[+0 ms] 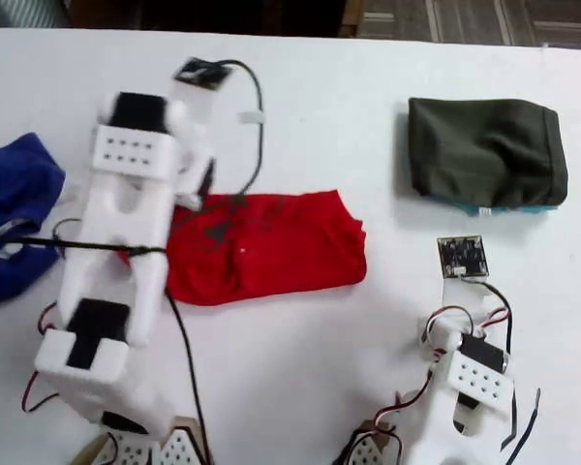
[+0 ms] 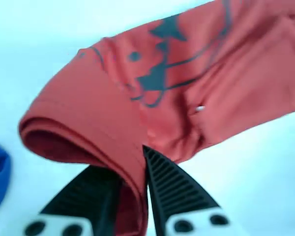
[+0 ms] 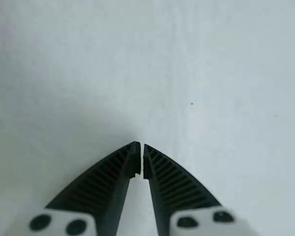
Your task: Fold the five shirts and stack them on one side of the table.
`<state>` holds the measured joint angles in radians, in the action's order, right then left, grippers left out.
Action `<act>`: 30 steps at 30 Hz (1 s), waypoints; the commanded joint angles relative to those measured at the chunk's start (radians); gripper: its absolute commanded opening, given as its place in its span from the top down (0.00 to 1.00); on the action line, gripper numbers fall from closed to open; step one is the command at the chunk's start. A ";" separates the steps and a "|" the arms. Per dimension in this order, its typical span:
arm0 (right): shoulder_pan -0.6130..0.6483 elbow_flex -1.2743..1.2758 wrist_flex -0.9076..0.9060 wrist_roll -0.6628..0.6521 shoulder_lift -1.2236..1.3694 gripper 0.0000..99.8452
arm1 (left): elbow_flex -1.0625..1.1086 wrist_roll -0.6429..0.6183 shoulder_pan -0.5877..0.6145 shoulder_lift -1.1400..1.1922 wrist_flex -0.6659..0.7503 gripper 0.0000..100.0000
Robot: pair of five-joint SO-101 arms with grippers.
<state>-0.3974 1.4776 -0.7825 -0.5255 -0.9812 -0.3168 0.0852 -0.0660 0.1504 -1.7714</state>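
A red shirt point(image 1: 271, 247) with a dark print lies partly folded at the table's middle. My left gripper point(image 2: 137, 164) is shut on the red shirt's point(image 2: 187, 88) left edge, with a fold of cloth pinched between the black fingers point(image 2: 167, 182). In the high view the left arm point(image 1: 126, 223) stands over that edge. A folded dark green shirt point(image 1: 486, 152) rests at the far right on top of a teal one point(image 1: 523, 207). A crumpled blue shirt point(image 1: 15, 213) lies at the left edge. My right gripper point(image 3: 141, 160) is shut over bare table, near the front right.
The white table point(image 1: 368, 87) has free room along the back and between the red shirt and the green stack. Cables point(image 1: 257, 116) trail from the left arm across the table. The right arm point(image 1: 465, 368) sits folded back at the front right.
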 commanded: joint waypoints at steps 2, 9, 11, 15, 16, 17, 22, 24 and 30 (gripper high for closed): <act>-0.015 -0.003 0.015 0.002 -0.027 0.98 | -0.007 -0.063 -0.144 -0.055 0.009 0.97; -0.015 -0.003 0.015 0.002 -0.027 0.98 | -0.007 -0.117 -0.292 -0.055 0.150 0.97; -0.015 -0.003 0.015 0.002 -0.027 0.98 | -0.004 -0.126 -0.322 -0.055 0.198 0.97; -0.015 -0.003 0.015 0.002 -0.027 0.98 | -0.001 -0.126 -0.385 -0.037 0.279 0.97; -0.015 -0.003 0.015 0.002 -0.027 0.98 | -0.007 -0.126 -0.394 -0.017 0.299 0.97; -0.015 -0.003 0.015 0.002 -0.027 0.98 | -0.008 -0.126 -0.400 0.006 0.319 0.97; -0.015 -0.003 0.015 0.002 -0.027 0.98 | -0.021 -0.126 -0.414 0.140 0.404 0.97; -0.015 -0.003 0.015 0.002 -0.027 0.98 | -0.065 -0.126 -0.416 0.192 0.410 0.97; -0.015 -0.003 0.015 0.002 -0.027 0.98 | -0.245 -0.126 -0.416 0.333 0.394 0.97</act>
<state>-0.3974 1.4776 -0.7825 -0.5255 -0.9812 -0.4580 -0.0361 -0.4710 0.4649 -1.3802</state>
